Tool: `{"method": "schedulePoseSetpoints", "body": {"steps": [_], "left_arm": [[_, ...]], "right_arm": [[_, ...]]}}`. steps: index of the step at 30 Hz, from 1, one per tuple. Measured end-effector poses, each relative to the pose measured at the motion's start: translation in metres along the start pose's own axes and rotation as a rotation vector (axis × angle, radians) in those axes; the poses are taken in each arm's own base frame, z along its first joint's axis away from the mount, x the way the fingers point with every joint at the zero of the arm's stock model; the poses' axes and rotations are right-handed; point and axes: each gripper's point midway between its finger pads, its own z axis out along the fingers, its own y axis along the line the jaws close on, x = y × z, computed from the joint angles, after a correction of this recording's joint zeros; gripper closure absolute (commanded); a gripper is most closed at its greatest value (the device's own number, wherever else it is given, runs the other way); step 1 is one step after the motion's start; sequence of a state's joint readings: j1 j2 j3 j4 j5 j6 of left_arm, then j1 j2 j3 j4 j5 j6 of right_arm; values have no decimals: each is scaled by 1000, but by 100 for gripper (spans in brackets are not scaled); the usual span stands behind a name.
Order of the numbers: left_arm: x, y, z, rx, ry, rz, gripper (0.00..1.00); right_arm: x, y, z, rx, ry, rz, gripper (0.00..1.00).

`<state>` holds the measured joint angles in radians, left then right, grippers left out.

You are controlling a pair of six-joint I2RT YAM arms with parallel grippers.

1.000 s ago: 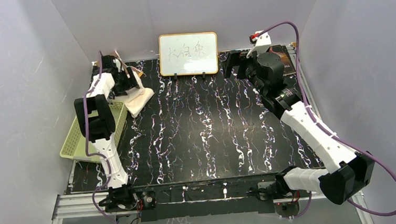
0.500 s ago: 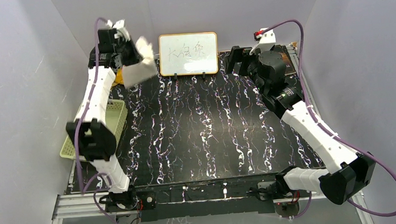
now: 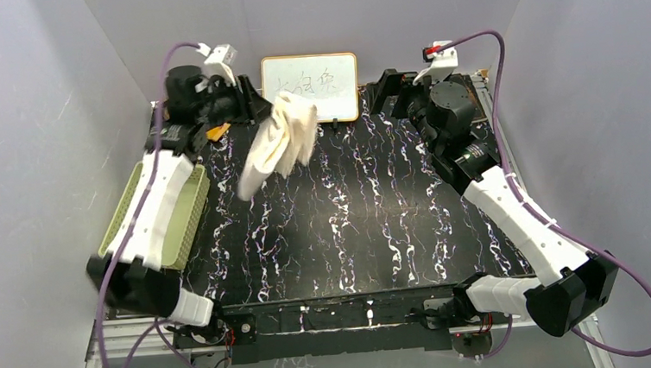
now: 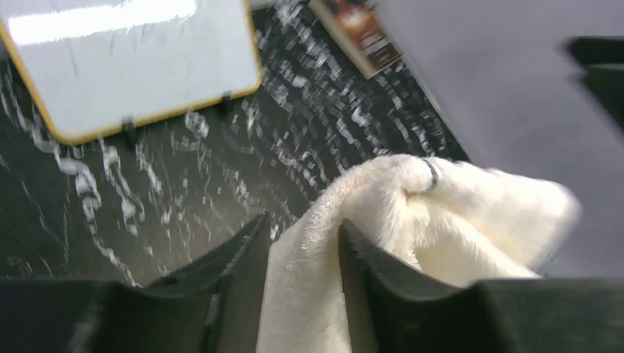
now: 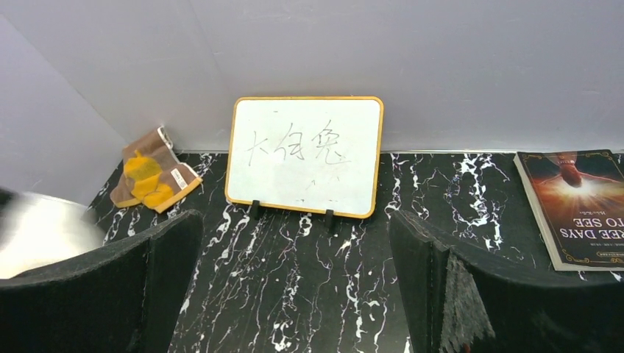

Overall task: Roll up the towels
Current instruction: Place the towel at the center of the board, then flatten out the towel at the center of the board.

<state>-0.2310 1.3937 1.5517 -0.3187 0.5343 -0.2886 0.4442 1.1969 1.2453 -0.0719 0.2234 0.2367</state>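
Observation:
The cream-beige towel [image 3: 277, 141] hangs in the air over the back left of the table, bunched and blurred. My left gripper [image 3: 252, 109] is shut on one end of it. In the left wrist view the fluffy towel [image 4: 441, 220] fills the gap between the two dark fingers [image 4: 235, 279], and a thin dark line shows on a fold. The orange-and-brown cloth [image 5: 151, 175] lies in the back left corner; a bit of it shows in the top view [image 3: 217, 131]. My right gripper [image 3: 382, 93] is open and empty at the back right, near the whiteboard.
A pale green slotted basket [image 3: 132, 222] lies along the left edge under my left arm. A whiteboard [image 3: 310, 88] stands at the back centre. A dark-covered booklet [image 5: 581, 206] lies at the back right. The black marbled table [image 3: 351, 225] spreads in front.
My left arm has lifted the cream towel off the back left of the table and swung it up and to the right. The right gripper has shifted only slightly.

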Motion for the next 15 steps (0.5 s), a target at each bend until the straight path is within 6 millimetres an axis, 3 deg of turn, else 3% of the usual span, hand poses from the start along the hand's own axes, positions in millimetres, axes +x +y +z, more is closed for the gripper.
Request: {"method": "schedulePoseSetpoints", "body": {"steps": [3,4,7,10,13,15], "left_arm": [[52,52,41,-102,163,-85,35],[76,68,51,-126,222,-119,23],[148,97,58,-186,390,-236,19],[172,100,52,-205,449,-277,18],[168,99,50,-206,440,-257,18],[168,100,46,-219,442,-239,18]], "right_arm": [[2,1,-2,-10,4,-9,2],[5,0,-3,-11,11,-15,2],[12,-2,-4,-4,32,-29,2],[26,0,-4,4,60,-39,2],[52,13,-2,-12,104,-47,2],[79,29,5,-33,157,-50,2]]}}
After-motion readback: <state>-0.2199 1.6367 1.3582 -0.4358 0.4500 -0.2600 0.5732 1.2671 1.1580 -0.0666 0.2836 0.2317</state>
